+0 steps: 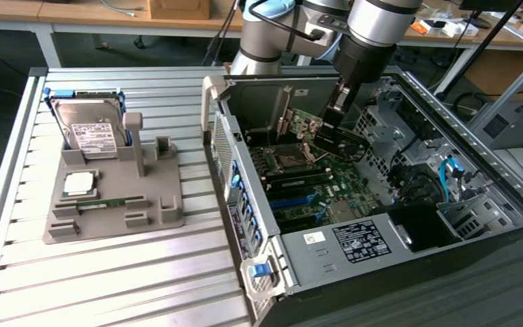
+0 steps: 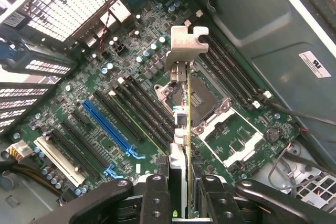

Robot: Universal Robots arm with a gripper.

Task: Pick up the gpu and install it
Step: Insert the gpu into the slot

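The gpu (image 2: 184, 109) is seen edge-on in the wrist view, a thin card with a silver metal bracket (image 2: 186, 45) at its far end. My gripper (image 2: 181, 184) is shut on the card's near end, with one dark finger (image 2: 156, 195) on each side. The card hangs above the motherboard (image 2: 105, 77), over the black slots beside the processor socket (image 2: 206, 103), apart from the board. In the exterior view my gripper (image 1: 334, 112) reaches down into the open computer case (image 1: 353, 238), with the gpu (image 1: 305, 126) at its tip near the case's rear wall.
A long blue slot (image 2: 107, 127) and a white slot (image 2: 58, 158) lie to one side of the card. On the slatted table, a grey holder (image 1: 107, 204) carries a hard drive (image 1: 93, 133), a processor chip (image 1: 80, 182) and a memory stick (image 1: 107, 202). Cables (image 1: 452, 177) crowd the case's drive bay.
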